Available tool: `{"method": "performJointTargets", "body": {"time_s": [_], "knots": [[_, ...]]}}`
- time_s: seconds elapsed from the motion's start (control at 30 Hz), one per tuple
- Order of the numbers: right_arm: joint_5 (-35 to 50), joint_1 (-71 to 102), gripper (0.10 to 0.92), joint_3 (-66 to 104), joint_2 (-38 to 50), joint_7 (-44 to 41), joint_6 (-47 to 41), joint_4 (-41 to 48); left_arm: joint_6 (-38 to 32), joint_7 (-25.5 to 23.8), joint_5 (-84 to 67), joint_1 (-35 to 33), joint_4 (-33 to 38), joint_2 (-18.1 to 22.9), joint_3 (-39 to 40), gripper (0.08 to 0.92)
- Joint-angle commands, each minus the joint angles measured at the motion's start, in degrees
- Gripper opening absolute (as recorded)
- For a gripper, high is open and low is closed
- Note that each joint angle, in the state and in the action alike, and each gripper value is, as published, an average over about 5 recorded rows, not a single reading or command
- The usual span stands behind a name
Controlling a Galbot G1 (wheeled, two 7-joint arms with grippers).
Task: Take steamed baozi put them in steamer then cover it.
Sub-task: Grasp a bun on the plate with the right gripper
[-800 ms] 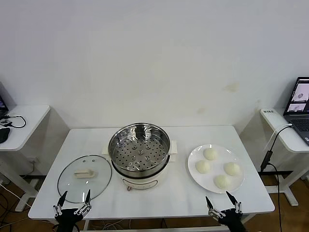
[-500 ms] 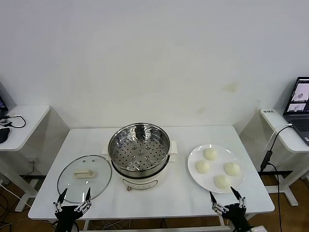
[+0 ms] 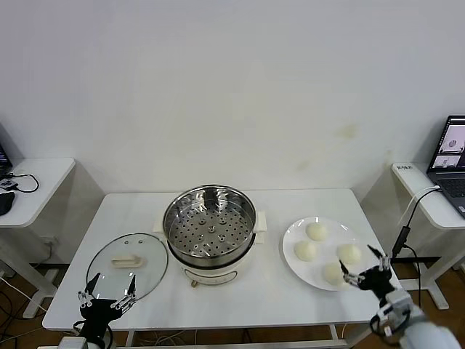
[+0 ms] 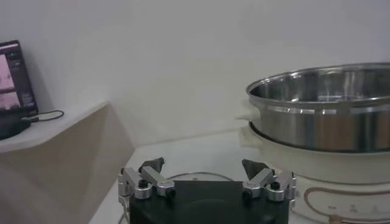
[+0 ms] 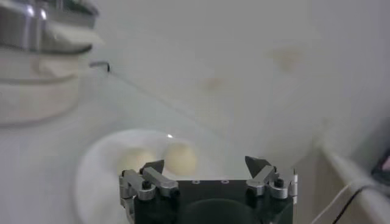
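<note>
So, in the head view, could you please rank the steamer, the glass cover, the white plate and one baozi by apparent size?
1. steamer
2. white plate and cover, too alike to rank
3. baozi, clearly smallest

No text, label, brand, number or sign can be read anywhere. The laptop [image 3: 452, 156] well beyond the right gripper [image 3: 365, 267] shows pale windows on its screen, too small to make out. The screen [image 4: 13, 73] off to the side of the left gripper [image 4: 204, 170] shows pinkish patches, nothing legible. The steamer [image 3: 209, 231] has a mark low on its base, between the two grippers, too small to tell.
</note>
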State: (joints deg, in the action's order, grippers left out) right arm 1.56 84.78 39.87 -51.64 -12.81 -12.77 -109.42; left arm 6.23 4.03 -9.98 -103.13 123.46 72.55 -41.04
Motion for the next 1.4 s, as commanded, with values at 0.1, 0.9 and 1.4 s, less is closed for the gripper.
{"method": "performJointTargets", "body": {"time_s": [0.1, 0.9, 1.4], "knots": [[-9.5, -22.2, 0.823, -11.4, 18.4, -17.9, -3.5, 15.4, 2.9, -1.3, 3.7, 0.1, 0.7, 0.0, -0.9, 0.823], [-14.1, -81.9, 0.823, -74.5, 12.0, -45.2, 10.1, 44.0, 4.6, -2.7, 3.7, -0.9, 2.0, -0.4, -1.2, 0.823], [-15.8, -86.9, 0.823, -82.4, 3.6, -49.7, 10.9, 53.2, 4.6, -2.6, 2.6, -0.6, 2.1, -0.5, -2.7, 0.823]]}}
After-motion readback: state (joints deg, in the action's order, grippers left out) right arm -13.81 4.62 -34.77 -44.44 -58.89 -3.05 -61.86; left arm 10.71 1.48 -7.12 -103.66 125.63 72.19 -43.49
